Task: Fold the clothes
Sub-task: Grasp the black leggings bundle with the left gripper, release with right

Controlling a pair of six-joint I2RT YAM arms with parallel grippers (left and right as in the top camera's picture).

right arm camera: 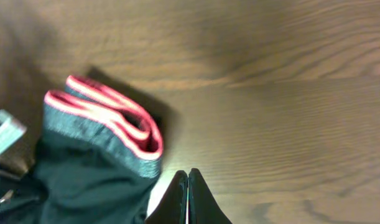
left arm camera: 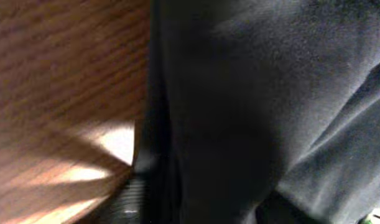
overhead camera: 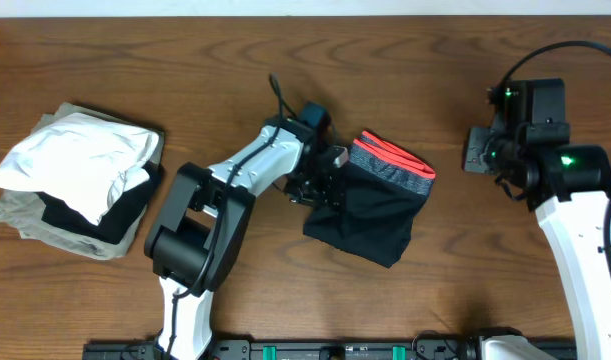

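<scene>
- left gripper (overhead camera: 323, 190) at edge of folded black boxer briefs (overhead camera: 375, 212); open or gripping, cannot tell
- right gripper (right arm camera: 188, 194) closed, empty
- probably releasing: lift straight up; avoid dragging the fold

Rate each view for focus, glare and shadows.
Overhead: sharp, evenly lit, soft shadow beside the boxer briefs. Left wrist: too close, black fabric blurred, bright glare patch on the table. Right wrist: slightly soft, waistband legible, dark shadow beside it.
</scene>
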